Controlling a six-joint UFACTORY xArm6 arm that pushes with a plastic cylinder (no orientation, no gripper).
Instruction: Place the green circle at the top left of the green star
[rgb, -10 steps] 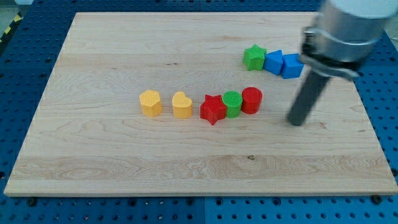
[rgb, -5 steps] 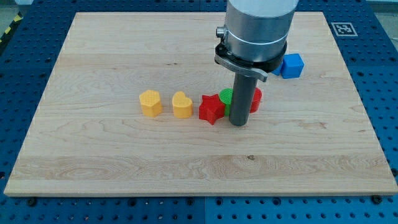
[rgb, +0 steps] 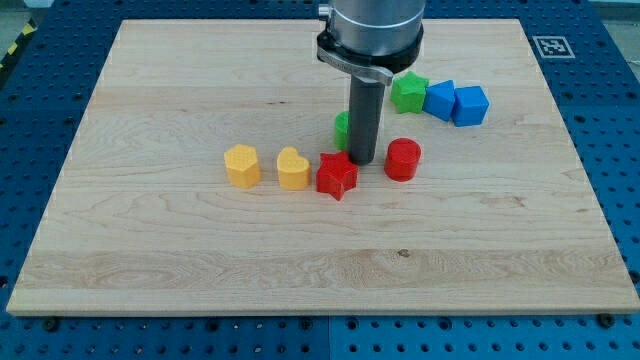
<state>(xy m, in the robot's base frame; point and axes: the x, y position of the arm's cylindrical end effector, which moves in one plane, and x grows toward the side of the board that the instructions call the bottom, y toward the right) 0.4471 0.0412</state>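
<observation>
Your end effector is a bare rod with no jaws, so there's nothing to read as apart, together or clamped. My tip (rgb: 361, 160) sits on the worktop (rgb: 180, 250), between the red star (rgb: 337, 176) and the red cylinder (rgb: 402, 159), just above the gap between them.

The green circle (rgb: 342, 128) is right behind the rod on the view's left side. It's mostly hidden; only a sliver shows, so you can't confirm from this shot whether the rod touches it. It lies above the red star and down-left of the green star (rgb: 408, 91), clearly apart from it.

The green star is near the view's top right, with two blue blocks just beside it: one blue block (rgb: 439, 99) touching or nearly touching it, then a blue cube (rgb: 470, 105) further right.

A yellow block (rgb: 242, 165) and a yellow heart (rgb: 292, 168) stand in a row to the left of the red star, the heart close to the star.
</observation>
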